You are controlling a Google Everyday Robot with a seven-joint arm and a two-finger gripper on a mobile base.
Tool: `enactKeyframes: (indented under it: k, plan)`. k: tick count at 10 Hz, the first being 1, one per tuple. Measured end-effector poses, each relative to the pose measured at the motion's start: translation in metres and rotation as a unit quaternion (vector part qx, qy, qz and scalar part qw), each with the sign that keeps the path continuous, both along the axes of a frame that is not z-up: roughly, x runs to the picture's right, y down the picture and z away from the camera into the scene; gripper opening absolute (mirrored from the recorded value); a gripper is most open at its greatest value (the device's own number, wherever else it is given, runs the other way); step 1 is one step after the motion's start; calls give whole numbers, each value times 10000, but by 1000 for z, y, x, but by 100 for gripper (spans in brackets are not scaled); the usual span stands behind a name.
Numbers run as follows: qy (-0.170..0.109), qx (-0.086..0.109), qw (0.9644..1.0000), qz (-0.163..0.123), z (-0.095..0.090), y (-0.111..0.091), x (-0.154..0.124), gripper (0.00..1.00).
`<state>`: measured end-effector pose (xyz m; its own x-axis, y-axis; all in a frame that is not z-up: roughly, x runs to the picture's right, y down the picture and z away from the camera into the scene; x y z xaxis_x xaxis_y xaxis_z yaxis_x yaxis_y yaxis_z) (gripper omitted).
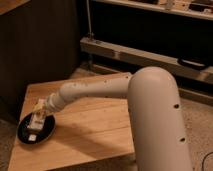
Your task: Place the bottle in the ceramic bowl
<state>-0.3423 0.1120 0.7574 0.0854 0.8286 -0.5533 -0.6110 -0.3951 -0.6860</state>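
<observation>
The ceramic bowl is a shallow glossy black dish at the front left of the wooden table. My gripper reaches down over the bowl from the right at the end of the white arm. A pale whitish patch, which moves along with the gripper, shows over the bowl right under the gripper. I cannot tell the bottle apart from the gripper's tip, or whether the two touch.
A dark cabinet wall stands behind the table. A metal rail and shelf run along the back right. The arm's large white shoulder covers the table's right side. The floor is speckled grey.
</observation>
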Motion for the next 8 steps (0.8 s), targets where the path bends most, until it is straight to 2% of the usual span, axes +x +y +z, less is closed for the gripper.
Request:
enactKeyframes:
  k: [4, 8]
  plan:
    - [101, -194, 9998, 18, 8, 6, -3, 80]
    - [145, -211, 9997, -34, 9, 5, -2, 80]
